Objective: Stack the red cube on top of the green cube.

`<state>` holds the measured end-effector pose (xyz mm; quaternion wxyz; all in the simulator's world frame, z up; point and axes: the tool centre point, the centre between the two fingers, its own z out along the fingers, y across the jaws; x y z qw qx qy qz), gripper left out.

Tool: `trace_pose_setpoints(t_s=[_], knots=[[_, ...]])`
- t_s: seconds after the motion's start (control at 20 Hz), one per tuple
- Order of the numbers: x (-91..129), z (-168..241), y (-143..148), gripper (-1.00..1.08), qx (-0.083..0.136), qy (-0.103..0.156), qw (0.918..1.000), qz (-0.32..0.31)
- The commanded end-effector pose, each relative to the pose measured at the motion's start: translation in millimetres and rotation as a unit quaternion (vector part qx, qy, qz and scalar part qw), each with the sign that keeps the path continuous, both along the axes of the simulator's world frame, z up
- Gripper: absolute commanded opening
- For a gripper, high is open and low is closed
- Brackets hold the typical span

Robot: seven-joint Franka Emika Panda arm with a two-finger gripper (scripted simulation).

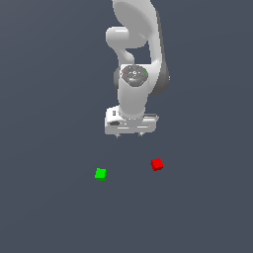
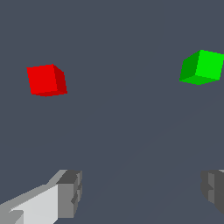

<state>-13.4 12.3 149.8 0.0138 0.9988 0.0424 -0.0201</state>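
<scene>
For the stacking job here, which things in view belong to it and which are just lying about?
Belongs to the job:
- red cube, on the floor, not gripped
- green cube, apart from the red one
- gripper, open and holding nothing

Just lying about:
- nothing else visible; only the bare grey floor

— Where did the exterior view look from?
— From high up and well back, facing the arm (image 1: 136,54) head-on and tilted down onto the grey floor (image 1: 44,207).
— And the wrist view?
— It sat close above that floor, looking down past the gripper (image 2: 140,192).
— What did they share?
— The red cube (image 1: 156,164) (image 2: 46,80), the green cube (image 1: 100,174) (image 2: 202,66), and the floor between them.
</scene>
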Motion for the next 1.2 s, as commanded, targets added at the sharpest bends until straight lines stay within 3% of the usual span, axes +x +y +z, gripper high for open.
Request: trace_pose_setpoints(t_s=[0.0,0.5,1.15], knots=[[0,0,0,1.00,0.000,0.000,1.0000,0.000],[15,-16,23,1.00,0.004,-0.003,0.9999,0.013],[64,-65,102,1.00,0.013,-0.014,0.9981,0.058]])
